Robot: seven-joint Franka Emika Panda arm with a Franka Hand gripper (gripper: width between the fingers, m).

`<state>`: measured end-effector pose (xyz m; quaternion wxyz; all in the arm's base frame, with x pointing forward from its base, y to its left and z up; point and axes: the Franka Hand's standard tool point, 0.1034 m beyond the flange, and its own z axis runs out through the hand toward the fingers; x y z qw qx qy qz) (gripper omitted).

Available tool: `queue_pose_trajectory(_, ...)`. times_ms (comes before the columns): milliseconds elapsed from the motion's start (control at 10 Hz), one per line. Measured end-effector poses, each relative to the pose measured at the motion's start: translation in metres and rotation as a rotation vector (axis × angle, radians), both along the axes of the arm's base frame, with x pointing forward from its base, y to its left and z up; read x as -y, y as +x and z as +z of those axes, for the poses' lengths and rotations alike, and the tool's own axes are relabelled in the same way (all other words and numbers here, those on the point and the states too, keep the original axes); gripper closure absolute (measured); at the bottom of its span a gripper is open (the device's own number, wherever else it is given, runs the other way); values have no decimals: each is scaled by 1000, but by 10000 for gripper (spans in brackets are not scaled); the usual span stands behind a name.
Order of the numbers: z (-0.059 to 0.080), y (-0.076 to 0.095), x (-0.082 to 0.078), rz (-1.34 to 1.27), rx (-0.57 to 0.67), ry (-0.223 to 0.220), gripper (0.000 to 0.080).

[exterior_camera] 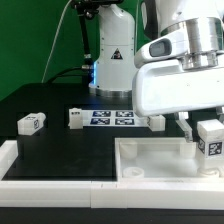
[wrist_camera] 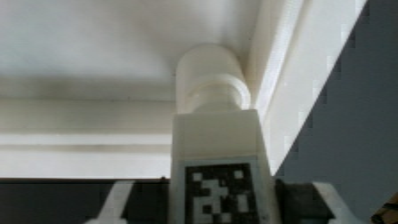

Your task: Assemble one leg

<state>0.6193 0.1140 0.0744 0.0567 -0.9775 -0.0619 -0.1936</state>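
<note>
My gripper (exterior_camera: 208,146) is shut on a leg (exterior_camera: 211,139), a small white block with a black-and-white tag, and holds it over the near right corner of the large white tray (exterior_camera: 150,165). In the wrist view the held leg (wrist_camera: 222,150) stands between my fingers, its rounded end close to the tray's raised corner wall (wrist_camera: 276,50); I cannot tell whether it touches. Three more legs lie on the black table: one at the exterior view's left (exterior_camera: 31,123), one by the marker board (exterior_camera: 75,118), one partly hidden behind my gripper (exterior_camera: 155,121).
The marker board (exterior_camera: 112,118) lies flat on the table behind the tray. A white rail (exterior_camera: 30,185) runs along the table's front edge. The arm's base (exterior_camera: 112,60) stands at the back before a green backdrop.
</note>
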Motion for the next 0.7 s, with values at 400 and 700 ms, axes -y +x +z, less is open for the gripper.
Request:
queue_pose_trajectory(400,0,8,-1,-8,69,4,509)
queue_pose_trajectory(700,0,7,-1,-8,69,4,421)
